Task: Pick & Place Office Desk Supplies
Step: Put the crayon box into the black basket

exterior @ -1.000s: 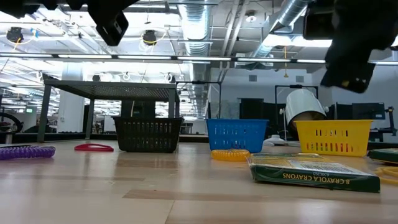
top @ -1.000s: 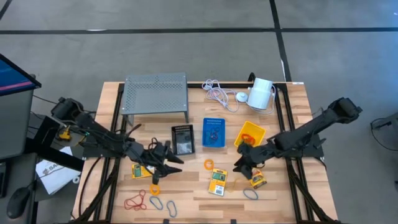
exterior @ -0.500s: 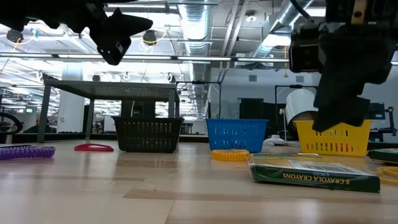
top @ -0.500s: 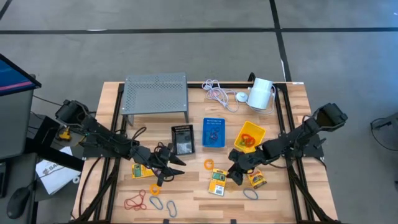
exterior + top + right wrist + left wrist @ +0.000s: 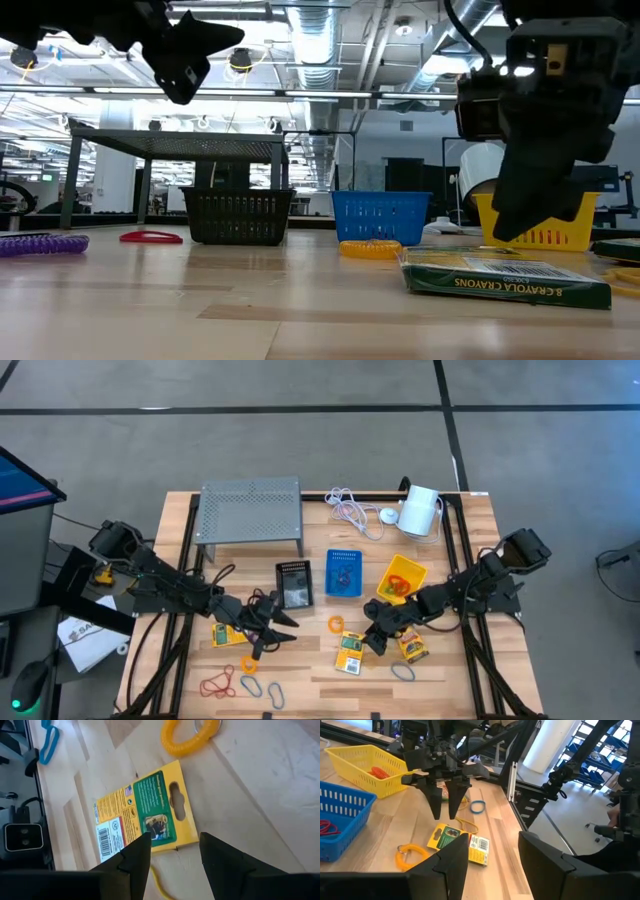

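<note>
A yellow crayon packet (image 5: 350,652) lies flat on the table in front of the blue bin (image 5: 343,573). My right gripper (image 5: 372,638) hangs just above the packet's right end, slanting down, open, and touches nothing. The right wrist view shows the packet (image 5: 145,820) ahead of the open fingers, and the low view shows the gripper (image 5: 535,215) clear of the packet (image 5: 505,278). My left gripper (image 5: 272,626) hovers open and nearly level over the table's left half, beside another packet (image 5: 225,633). An orange coil loop (image 5: 336,624) lies near the first packet.
A black bin (image 5: 294,583) and a yellow bin (image 5: 402,579) flank the blue one. A mesh shelf (image 5: 251,512), a white cable (image 5: 350,508) and a white cylinder (image 5: 420,510) stand at the back. A third packet (image 5: 413,648) and loose loops (image 5: 217,684) lie near the front edge.
My right gripper has come down and toward the table's left, closing in on the crayon packet, and stays open. My left gripper has dipped slightly and then kept still. Nothing on the table has moved.
</note>
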